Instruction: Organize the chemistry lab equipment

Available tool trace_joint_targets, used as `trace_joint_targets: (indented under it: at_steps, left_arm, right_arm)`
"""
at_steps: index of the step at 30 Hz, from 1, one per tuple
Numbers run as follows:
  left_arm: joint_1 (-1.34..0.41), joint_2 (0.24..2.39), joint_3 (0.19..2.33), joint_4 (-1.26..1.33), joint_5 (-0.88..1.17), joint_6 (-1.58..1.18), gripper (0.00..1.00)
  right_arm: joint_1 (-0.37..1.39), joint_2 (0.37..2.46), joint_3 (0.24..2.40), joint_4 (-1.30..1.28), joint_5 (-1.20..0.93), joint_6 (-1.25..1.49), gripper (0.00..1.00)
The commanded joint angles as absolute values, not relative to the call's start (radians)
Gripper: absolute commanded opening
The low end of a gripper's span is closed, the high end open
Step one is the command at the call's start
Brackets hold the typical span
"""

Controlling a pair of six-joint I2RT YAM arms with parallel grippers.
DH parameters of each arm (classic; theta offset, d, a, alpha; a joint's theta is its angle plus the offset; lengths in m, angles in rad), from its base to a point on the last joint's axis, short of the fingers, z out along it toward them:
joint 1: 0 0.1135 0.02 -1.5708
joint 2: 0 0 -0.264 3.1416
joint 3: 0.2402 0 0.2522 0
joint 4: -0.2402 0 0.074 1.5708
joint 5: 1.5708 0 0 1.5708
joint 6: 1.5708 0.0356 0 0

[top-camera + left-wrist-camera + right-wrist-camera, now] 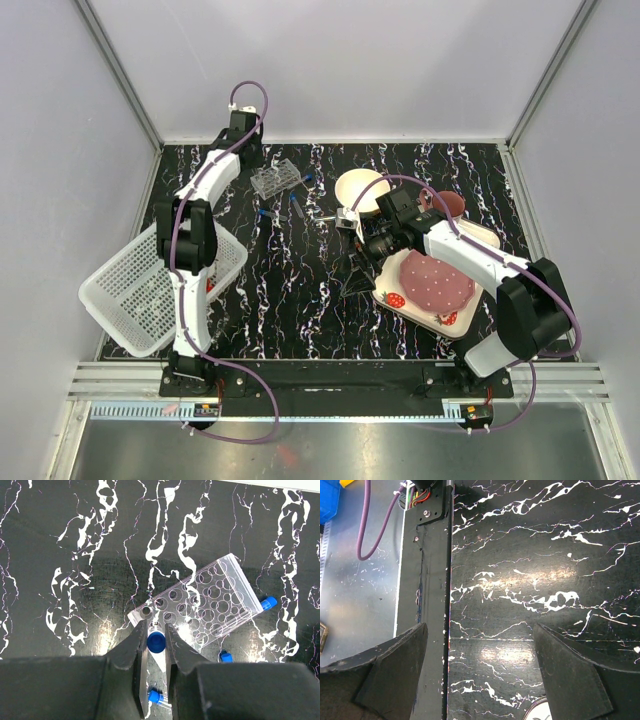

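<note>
- Now my left gripper (154,630) is clamped on a thin blue-capped tube (156,641), holding it over the near corner of the clear tube rack (210,605).
- I judge the tube light, smooth and slippery, so I would pinch it just below the cap.
- Other tubes (268,602) lie loose on the tabletop (75,555) beside the rack.
- My right gripper (480,630) hangs wide open, holding nothing.

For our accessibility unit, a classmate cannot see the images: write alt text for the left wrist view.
The left gripper pinches a blue-capped tube at the near corner of a clear tube rack, which lies on a black, white-veined table. Three more capped tubes lie loose near the rack.
</note>
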State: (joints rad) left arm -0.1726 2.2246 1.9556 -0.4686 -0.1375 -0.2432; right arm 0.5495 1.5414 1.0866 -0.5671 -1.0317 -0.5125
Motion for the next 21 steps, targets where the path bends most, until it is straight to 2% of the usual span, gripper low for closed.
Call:
trace_joint_targets:
  at_steps: [1, 14, 18, 19, 21]
  left_arm:
    - [-0.167, 2.233, 1.968, -0.425, -0.167, -0.238, 0.09]
    - [-0.167, 2.252, 1.956, -0.431, -0.167, -0.245, 0.15]
    - [-0.167, 2.238, 1.945, -0.430, -0.169, -0.248, 0.31]
    - [-0.167, 2.232, 1.939, -0.431, -0.176, -0.255, 0.42]
    - [-0.167, 2.203, 1.916, -0.426, -0.183, -0.256, 0.50]
  right_arm:
    - [0.546, 1.548, 1.129, -0.568, -1.026, -0.535, 0.91]
    - [0.545, 1.548, 1.132, -0.571, -1.023, -0.538, 0.91]
    - [0.545, 1.551, 1.132, -0.571, -1.020, -0.541, 0.91]
    - [0.545, 1.551, 1.132, -0.572, -1.019, -0.540, 0.91]
    - [0.542, 1.549, 1.132, -0.572, -1.016, -0.540, 0.91]
